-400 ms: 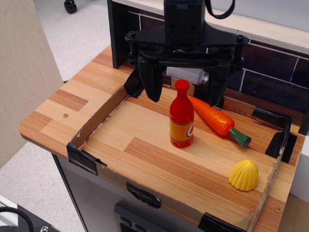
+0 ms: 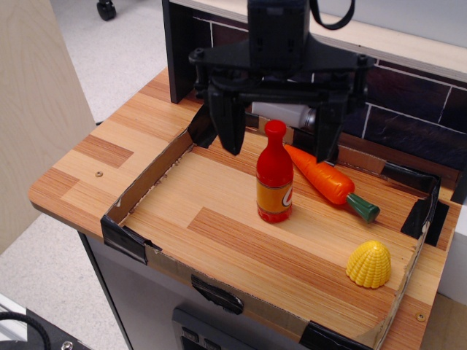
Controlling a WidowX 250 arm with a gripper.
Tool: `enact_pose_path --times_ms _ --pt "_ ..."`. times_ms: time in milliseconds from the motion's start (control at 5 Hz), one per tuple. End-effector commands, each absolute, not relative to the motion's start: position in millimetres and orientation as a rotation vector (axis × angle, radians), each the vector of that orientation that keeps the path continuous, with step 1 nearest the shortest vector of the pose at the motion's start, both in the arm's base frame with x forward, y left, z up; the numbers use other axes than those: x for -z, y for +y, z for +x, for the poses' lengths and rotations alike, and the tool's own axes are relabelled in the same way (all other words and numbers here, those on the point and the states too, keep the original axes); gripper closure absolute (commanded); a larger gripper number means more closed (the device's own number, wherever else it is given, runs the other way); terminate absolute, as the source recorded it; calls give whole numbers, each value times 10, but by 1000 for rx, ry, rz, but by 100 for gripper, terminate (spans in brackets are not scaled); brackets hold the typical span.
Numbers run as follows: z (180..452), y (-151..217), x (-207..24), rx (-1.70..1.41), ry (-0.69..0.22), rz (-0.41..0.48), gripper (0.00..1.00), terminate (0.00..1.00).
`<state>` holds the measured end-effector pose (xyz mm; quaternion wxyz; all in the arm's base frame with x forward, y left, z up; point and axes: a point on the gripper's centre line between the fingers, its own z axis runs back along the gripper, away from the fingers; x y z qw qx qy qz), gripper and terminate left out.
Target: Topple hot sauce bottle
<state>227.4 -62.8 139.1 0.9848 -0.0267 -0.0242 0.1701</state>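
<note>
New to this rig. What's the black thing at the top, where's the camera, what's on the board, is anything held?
The black thing is the end effector of a single robot arm: two dark fingers hanging down, spread wide open. It holds nothing.

There is one view, from a camera fixed in front of the table and above it, looking down at an angle.

The surface is a wooden tray with low cardboard walls taped at the corners. On it stand or lie three toys: a red hot sauce bottle, upright, with an orange label; a carrot lying just behind it to the right; and a yellow corn piece near the front right corner.

The bottle's cap sits roughly between the open fingers, which do not appear to touch it.
</note>
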Motion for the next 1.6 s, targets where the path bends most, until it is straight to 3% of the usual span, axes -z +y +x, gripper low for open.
enact_pose_path --times_ms 0,400,800,1000,1400 --pt "2625 -456 -1314 -422 -247 -37 0 0" --pt "2939 -327 -1183 -563 -343 -9 0 0" --pt "3009 -294 -1079 -595 -288 49 0 0" --pt "3017 -304 -1072 -574 -267 74 100 0" --pt "2976 -358 -1020 -573 -268 107 100 0"
